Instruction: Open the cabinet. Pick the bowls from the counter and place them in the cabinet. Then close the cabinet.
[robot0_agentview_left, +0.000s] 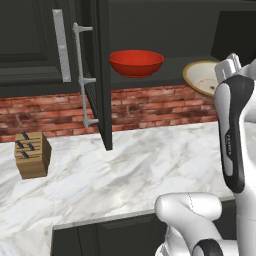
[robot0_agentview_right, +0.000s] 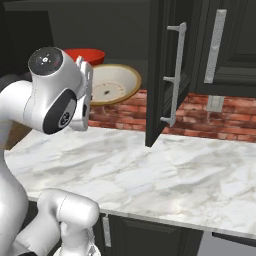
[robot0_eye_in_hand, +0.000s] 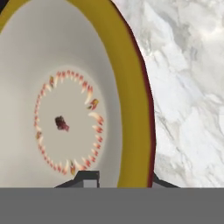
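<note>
Up at the cabinet, both black doors stand swung open, their long silver bar handles facing out, and the glossy red bowl sits upright on the dark shelf inside. Just to its right, the tan-rimmed bowl is held tilted at the front edge of the cabinet opening, its cream inside turned toward the room. Seen from the hand, the gripper is clamped on this bowl's rim: one dark finger tip lies against the cream inside, the other shows just past the tan rim, so the rim is pinched between them. A ring of small red-and-orange marks circles the bowl's middle. Below, the counter spreads out in white-and-grey marble, with a wooden knife block near its left end against the red brick wall.
</note>
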